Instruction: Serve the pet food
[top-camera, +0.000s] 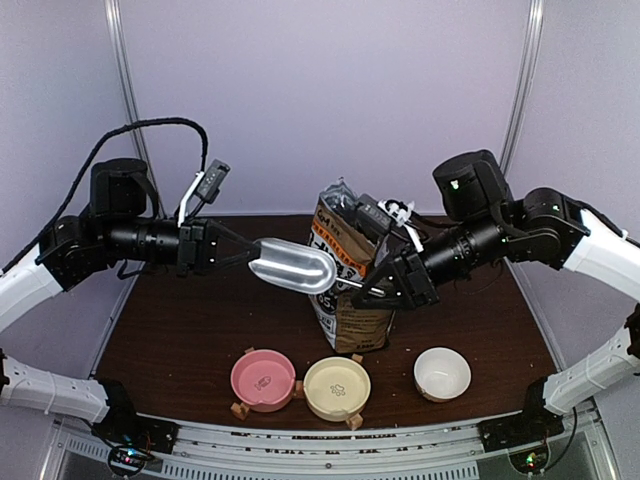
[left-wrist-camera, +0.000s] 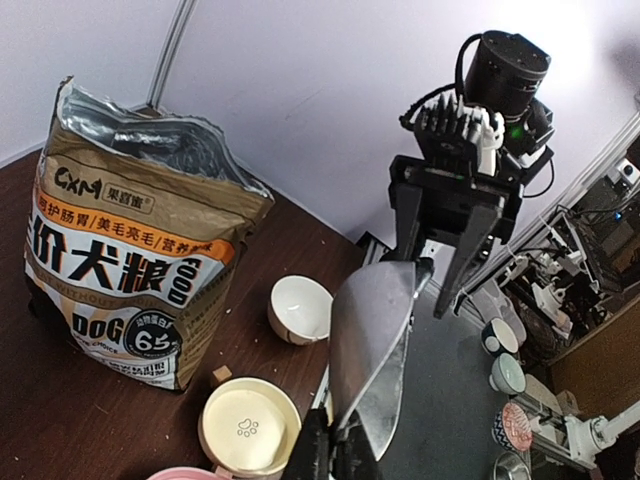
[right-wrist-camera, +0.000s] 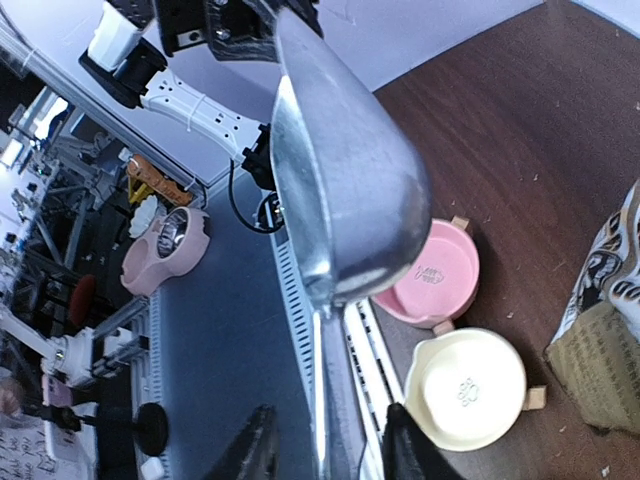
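Observation:
A shiny metal scoop (top-camera: 295, 265) hangs level above the table between both arms, in front of the kraft-brown food bag (top-camera: 350, 315). My left gripper (top-camera: 247, 253) is shut on the rim of the scoop's bowl end (left-wrist-camera: 375, 340). My right gripper (top-camera: 372, 287) is open, and the scoop's thin handle (right-wrist-camera: 320, 400) runs between its spread fingers (right-wrist-camera: 255, 450) with a gap on each side. In the left wrist view my left gripper (left-wrist-camera: 335, 455) pinches the scoop's edge. The scoop looks bare inside. The pet food is hidden; the bag (left-wrist-camera: 130, 260) stands upright with its top open.
Three bowls sit in a row near the front edge: pink (top-camera: 263, 378), cream yellow (top-camera: 337, 387) and white (top-camera: 442, 372). The bag stands just behind the yellow bowl. Small wooden blocks lie beside the bowls. The metal rail runs along the table's near edge.

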